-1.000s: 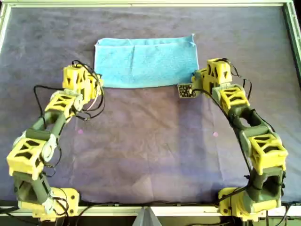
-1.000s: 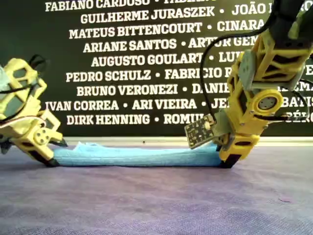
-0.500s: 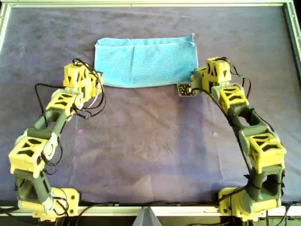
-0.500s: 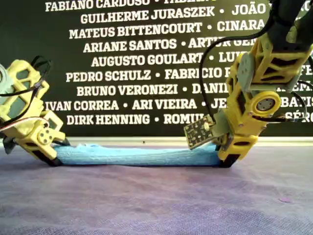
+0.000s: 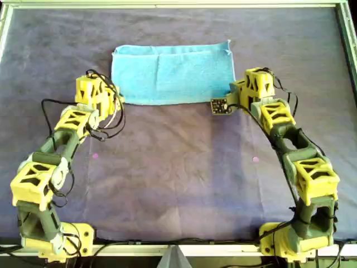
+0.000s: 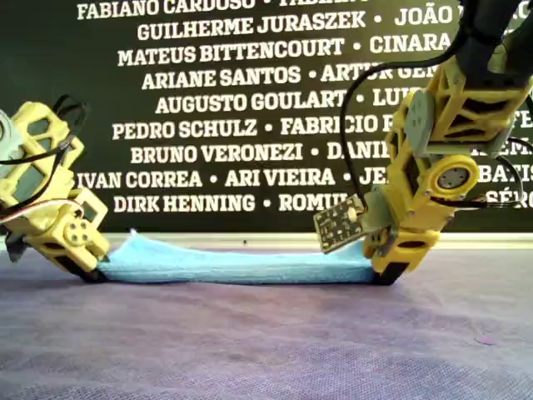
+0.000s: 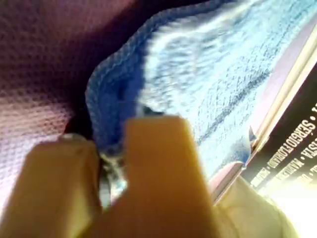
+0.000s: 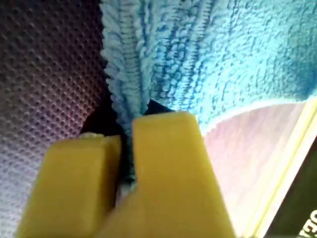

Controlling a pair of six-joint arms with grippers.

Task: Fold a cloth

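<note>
The cloth (image 5: 170,75) is a light sky-blue towel, folded into a wide band at the back middle of the purple covering. My first gripper (image 5: 118,100) is shut on its near corner at the overhead view's left and holds that corner slightly raised (image 6: 92,271). The first wrist view shows the hem (image 7: 106,99) pinched in my first gripper (image 7: 111,168). My second gripper (image 5: 231,96) is shut on the near corner at the overhead view's right, low at the covering (image 6: 379,271). The second wrist view shows the fuzzy hem (image 8: 124,74) in my second gripper (image 8: 126,158).
The dark purple table covering (image 5: 178,178) spreads under everything. A white table frame (image 5: 167,4) runs along the back. A small circuit board (image 5: 219,106) hangs off the second arm. A black wall with white names (image 6: 233,100) stands behind.
The cloth's corner at the exterior view's left has risen a little with my first gripper. My second gripper has barely moved.
</note>
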